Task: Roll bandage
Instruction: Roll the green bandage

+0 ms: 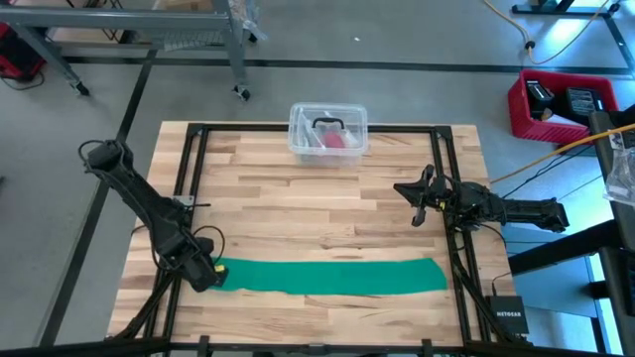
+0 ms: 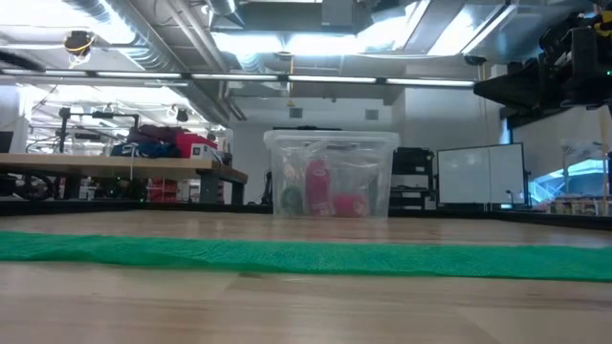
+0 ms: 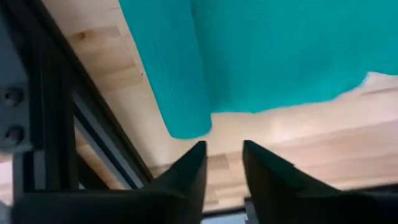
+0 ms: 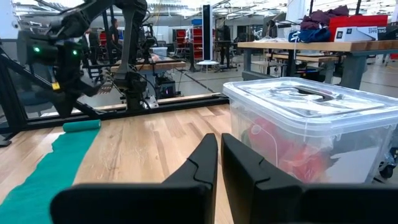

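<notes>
The teal-green bandage [image 1: 337, 276] lies flat along the table's near edge, a long strip also seen in the low view [image 2: 306, 256]. Its left end is wound into a short roll [image 3: 177, 74] [image 4: 81, 126] that rests on the wood. My left gripper [image 1: 203, 273] stands over that end, pointing steeply down. Its fingers [image 3: 222, 149] are open, just short of the roll's end and apart from it. My right gripper [image 1: 417, 198] waits level at the table's right side, shut [image 4: 219, 140], with nothing in it.
A clear lidded tub [image 1: 328, 132] [image 4: 311, 124] holding a pink-red item stands at the far middle of the table. Black frame rails [image 3: 56, 124] run close beside my left gripper along the table's left side. A red crate [image 1: 561, 104] sits on the floor beyond the right edge.
</notes>
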Controlling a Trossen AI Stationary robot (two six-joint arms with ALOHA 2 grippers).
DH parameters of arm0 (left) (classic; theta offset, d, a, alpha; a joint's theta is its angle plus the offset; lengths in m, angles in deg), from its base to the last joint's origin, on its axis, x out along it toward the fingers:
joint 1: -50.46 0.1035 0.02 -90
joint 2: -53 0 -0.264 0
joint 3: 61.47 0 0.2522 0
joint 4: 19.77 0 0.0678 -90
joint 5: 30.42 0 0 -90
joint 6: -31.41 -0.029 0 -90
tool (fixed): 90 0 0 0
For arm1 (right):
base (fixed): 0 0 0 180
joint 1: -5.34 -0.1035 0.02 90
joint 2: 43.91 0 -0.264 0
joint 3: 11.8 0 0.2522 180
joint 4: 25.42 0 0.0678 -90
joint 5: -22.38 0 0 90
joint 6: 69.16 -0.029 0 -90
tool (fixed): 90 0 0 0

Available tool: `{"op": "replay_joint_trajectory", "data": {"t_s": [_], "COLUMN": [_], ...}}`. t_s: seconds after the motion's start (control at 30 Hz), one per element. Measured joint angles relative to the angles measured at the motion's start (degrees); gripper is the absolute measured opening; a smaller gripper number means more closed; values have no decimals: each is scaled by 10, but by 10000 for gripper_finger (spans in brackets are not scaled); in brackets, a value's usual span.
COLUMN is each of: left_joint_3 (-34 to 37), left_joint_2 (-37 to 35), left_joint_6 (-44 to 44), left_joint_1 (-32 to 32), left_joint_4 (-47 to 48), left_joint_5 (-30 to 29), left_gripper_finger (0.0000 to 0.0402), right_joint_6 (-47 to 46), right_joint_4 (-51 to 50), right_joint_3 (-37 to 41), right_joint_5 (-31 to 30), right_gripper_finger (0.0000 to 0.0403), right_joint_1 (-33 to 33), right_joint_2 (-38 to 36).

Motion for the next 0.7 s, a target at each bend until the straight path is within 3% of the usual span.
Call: {"op": "replay_joint_trajectory", "data": {"t_s": [0.23,0.7], "left_joint_3": [42,124], "left_joint_2": [0,0], "left_joint_6": [-7,-13], "left_joint_1": [-12,-15], "left_joint_4": [3,-134], "left_joint_5": [2,-39], "left_gripper_finger": [172,173], "right_joint_6": [-1,-4], "right_joint_4": [0,1], "right_joint_3": [0,0], "right_joint_5": [0,-10], "right_gripper_finger": [26,26], "right_joint_1": [0,0], "right_joint_2": [0,0]}}
